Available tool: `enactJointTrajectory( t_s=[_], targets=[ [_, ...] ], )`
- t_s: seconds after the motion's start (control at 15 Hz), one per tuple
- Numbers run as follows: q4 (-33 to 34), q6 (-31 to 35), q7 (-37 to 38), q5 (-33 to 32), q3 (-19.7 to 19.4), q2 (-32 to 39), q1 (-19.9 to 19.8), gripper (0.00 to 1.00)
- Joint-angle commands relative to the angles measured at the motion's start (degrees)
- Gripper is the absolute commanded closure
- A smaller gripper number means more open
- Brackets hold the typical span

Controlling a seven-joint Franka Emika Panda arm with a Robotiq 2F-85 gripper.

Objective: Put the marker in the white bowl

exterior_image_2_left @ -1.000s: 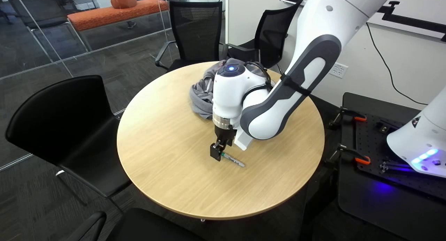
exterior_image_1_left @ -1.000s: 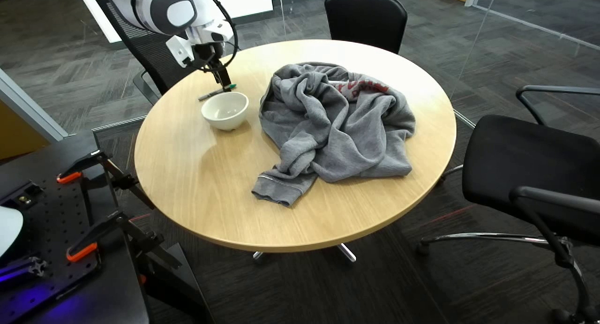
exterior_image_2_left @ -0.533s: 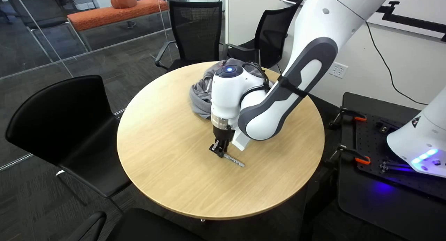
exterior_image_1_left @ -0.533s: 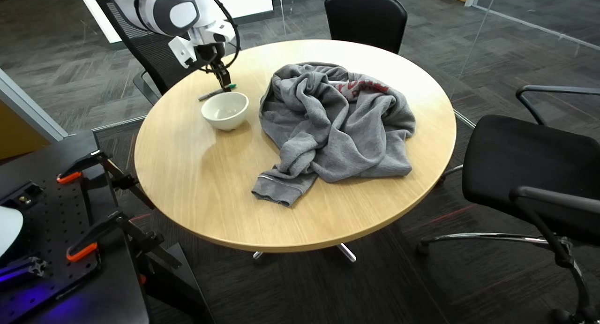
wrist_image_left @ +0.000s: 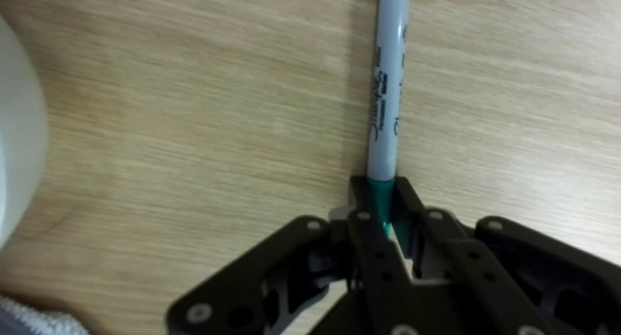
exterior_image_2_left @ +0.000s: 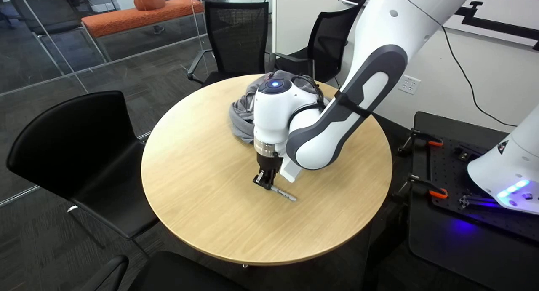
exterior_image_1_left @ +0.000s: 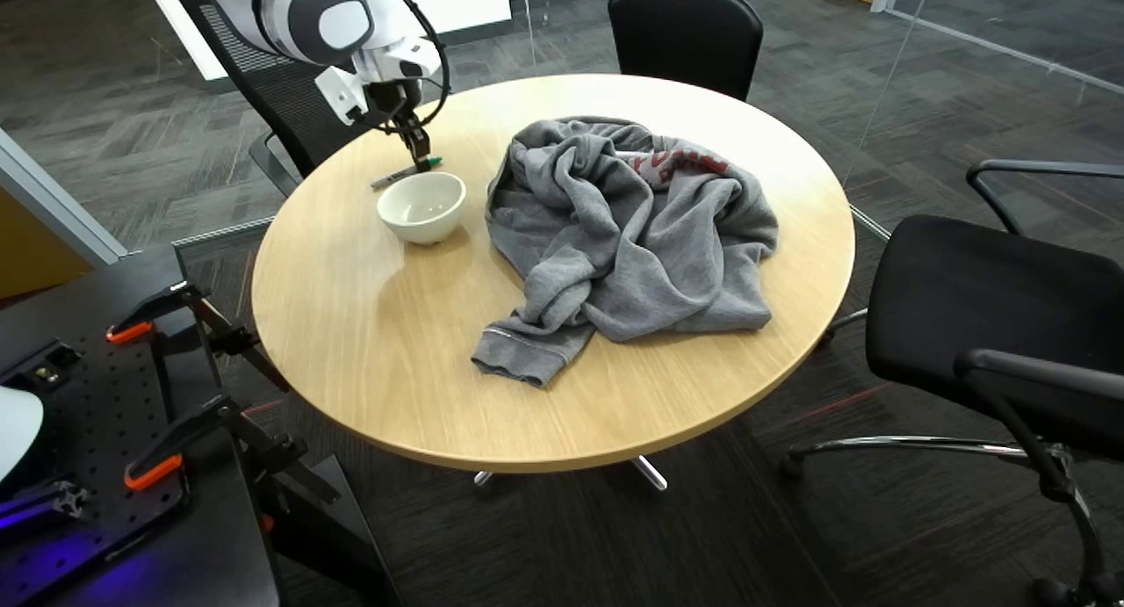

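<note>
The marker (wrist_image_left: 386, 92), grey-white with a green cap, lies along the table surface in the wrist view. My gripper (wrist_image_left: 380, 192) is shut on its capped end, one finger on either side of the green. In an exterior view the marker's pale barrel (exterior_image_2_left: 284, 193) points away from the gripper (exterior_image_2_left: 264, 184), which hides the cap. Just beyond the white bowl (exterior_image_1_left: 421, 207), the gripper (exterior_image_1_left: 423, 162) reaches down to the table in an exterior view. Part of that bowl (wrist_image_left: 19, 131) shows at the wrist view's left edge; the arm hides it in an exterior view (exterior_image_2_left: 269, 114).
A crumpled grey sweatshirt (exterior_image_1_left: 632, 238) covers much of the round wooden table (exterior_image_1_left: 395, 379), to the side of the bowl. A corner of grey cloth (wrist_image_left: 36, 320) enters the wrist view at lower left. Black chairs (exterior_image_1_left: 685, 40) surround the table.
The gripper's fingers have come together onto the capped end of the marker. The arm has shifted only slightly; the marker and bowl are nearly where they were.
</note>
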Motion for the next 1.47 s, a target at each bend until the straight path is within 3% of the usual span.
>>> enactJointTrajectory(
  t_s=[0.0,0.67,1.4],
  targets=[
    [-1.3,-3.04,3.67,-0.08,-1.43,-2.87,1.77,0.96],
    [-9.33,1.92,19.26,-3.05,-8.48,-11.9,7.67,0.96],
    [-16.61,5.15,50.33,-21.68,-24.73,-17.89,19.42,0.96]
  ],
)
